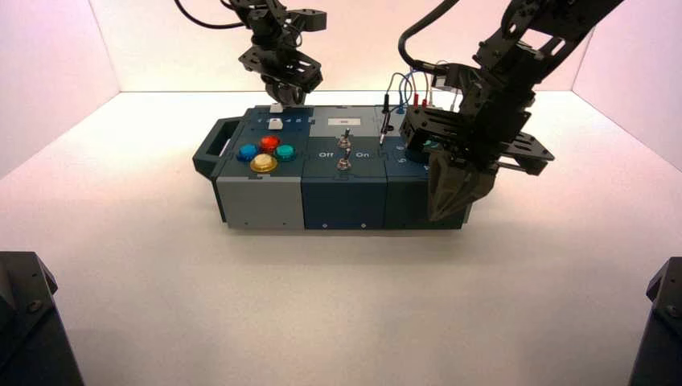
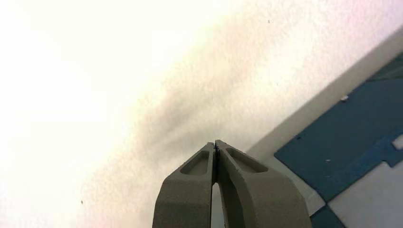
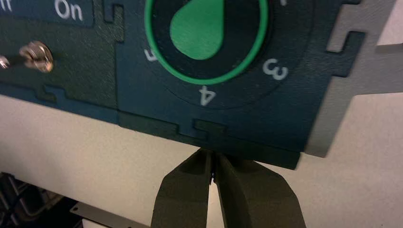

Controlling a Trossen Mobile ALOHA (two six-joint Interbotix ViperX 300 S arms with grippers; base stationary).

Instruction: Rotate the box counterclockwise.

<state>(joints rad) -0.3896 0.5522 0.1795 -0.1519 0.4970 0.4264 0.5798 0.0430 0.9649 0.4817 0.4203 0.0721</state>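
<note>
Basically, long dark-teal & grey modular box (image 1: 343, 201) sits mid-surface, long side nearly square to view, so turn looks barely begun; most of it's left, prob. R black tool (image 3: 214, 164), tips together, is at near R corner by green dial (image 3: 199, 28); L black tool (image 2: 215, 147), also closed, behind far L side.

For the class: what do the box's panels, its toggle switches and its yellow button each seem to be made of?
Panels: probably plastic, matt and finely grained, with interlocking edges.
Toggle switch: likely metal, since its threaded collar shines.
Yellow button: perhaps glossy, tinted plastic, as its cap catches the light; the look alone doesn't rule out glass.
</note>
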